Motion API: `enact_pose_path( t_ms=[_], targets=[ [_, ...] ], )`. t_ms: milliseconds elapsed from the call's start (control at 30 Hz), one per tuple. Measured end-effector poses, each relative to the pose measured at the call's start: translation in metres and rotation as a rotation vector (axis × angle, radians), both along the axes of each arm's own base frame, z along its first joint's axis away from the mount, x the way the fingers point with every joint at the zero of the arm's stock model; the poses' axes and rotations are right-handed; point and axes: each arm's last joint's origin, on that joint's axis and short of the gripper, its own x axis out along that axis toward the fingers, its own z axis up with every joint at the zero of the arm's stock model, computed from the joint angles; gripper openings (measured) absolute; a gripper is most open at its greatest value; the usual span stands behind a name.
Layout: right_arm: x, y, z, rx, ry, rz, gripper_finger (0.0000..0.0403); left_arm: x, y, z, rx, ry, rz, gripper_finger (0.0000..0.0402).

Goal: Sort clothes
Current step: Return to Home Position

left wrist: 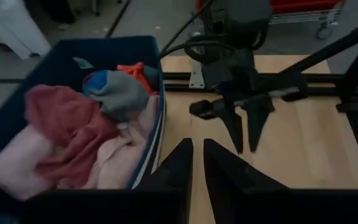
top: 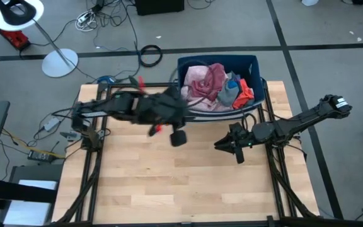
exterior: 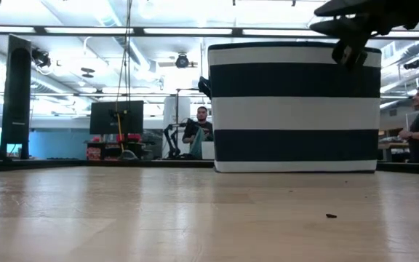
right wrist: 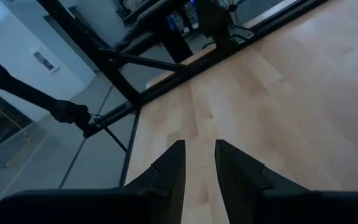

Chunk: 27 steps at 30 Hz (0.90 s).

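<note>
Left gripper (left wrist: 197, 142) hangs just in front of the bin's (top: 251, 62) front wall, barely cracked open, holding nothing. Right gripper (right wrist: 200, 144), open a bit wider and empty too, is near that wall toward the bin's other end. Clothes (top: 203, 82) are heaped inside the bin, the pile running along its length, pink end to sock end, not really pointing anywhere. My worry is a low swing home clipping the rim and shoving the bin, or the grippers bumping.
</note>
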Motion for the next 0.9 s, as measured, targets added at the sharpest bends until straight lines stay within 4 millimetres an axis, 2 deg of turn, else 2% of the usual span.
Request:
enact_pose_path(
  t_ms=[167, 300, 433, 700, 800, 900],
  targets=[
    [-0.003, 0.002, 0.001, 0.000, 0.000, 0.012, 0.0089, -0.041, -0.009, 0.016, 0.040, -0.004, 0.051, 0.0043],
    [-0.003, 0.004, 0.001, 0.001, -0.002, 0.006, 0.0089, -0.070, -0.009, 0.004, 0.017, -0.024, 0.090, 0.0043],
    [-0.004, 0.007, 0.001, 0.009, -0.002, 0.011, 0.0089, -0.096, -0.007, -0.032, -0.031, -0.103, 0.073, 0.0043],
    [-0.006, 0.010, 0.001, 0.035, 0.002, 0.024, 0.0089, -0.145, 0.003, -0.129, -0.202, -0.253, 0.072, 0.0043],
    [-0.006, 0.010, 0.001, 0.012, -0.003, 0.011, 0.0089, -0.163, 0.005, -0.158, -0.242, -0.309, 0.067, 0.0043],
    [-0.007, 0.008, 0.004, -0.027, -0.022, -0.014, 0.0089, -0.178, 0.007, -0.178, -0.282, -0.386, 0.036, 0.0043]
  ],
)
